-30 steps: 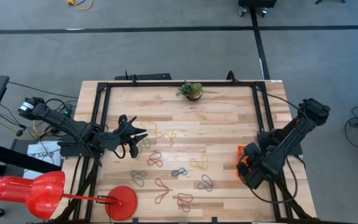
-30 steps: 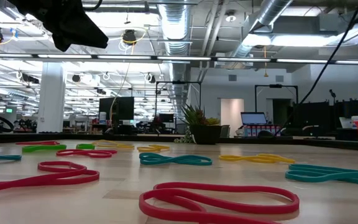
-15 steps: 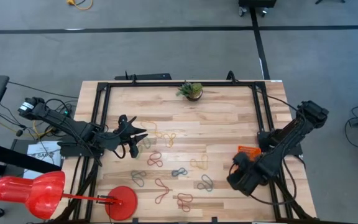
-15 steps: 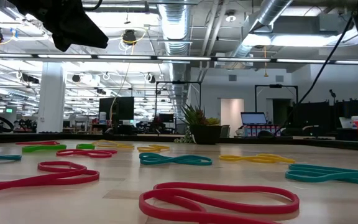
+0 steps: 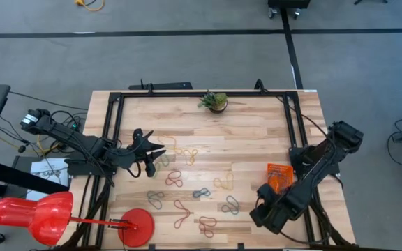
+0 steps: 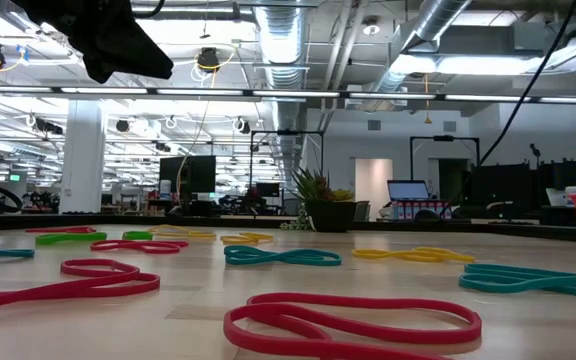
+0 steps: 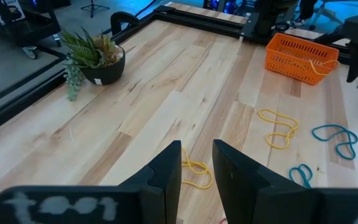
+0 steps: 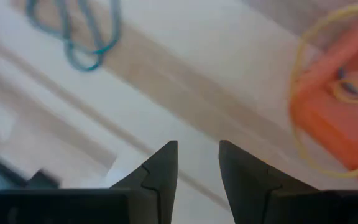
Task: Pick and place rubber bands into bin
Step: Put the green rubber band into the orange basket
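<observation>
Right gripper (image 5: 265, 213) stands above the wood table (image 5: 257, 132), just on the near side of the bin (image 5: 278, 175) and off it toward the table's front edge. Its fingers (image 8: 160, 171) are spread, with a clear gap of bare wood between them and nothing held. Left gripper (image 5: 149, 155) waits well apart from the bin, across the table near the left frame rail; its fingers (image 7: 169, 171) stand a little apart and grip nothing.

Bin: orange, upright on the table near the right frame rail, close beside the right arm's forearm. The left wrist view shows a yellow band (image 7: 319, 62) draped over its rim, partly inside and partly hanging out. The right wrist view shows the same yellow loop across the orange corner; other contents cannot be made out.

Rubber bands (image 5: 187, 181) lie scattered on the wood between the bin and the left gripper, all flat and separate from the bin. Nearest the bin is a grey-blue band (image 5: 230, 205), with a yellow band (image 5: 223, 183) just beyond it. Farther from the bin are red loops (image 5: 181, 213) toward the front edge and yellow loops (image 5: 188, 155) beside the left gripper.

Potted plant (image 5: 215, 102) stands upright at the far edge, well apart from the bin. A red disc (image 5: 137, 226) sits at the front left corner, farthest from the bin.
</observation>
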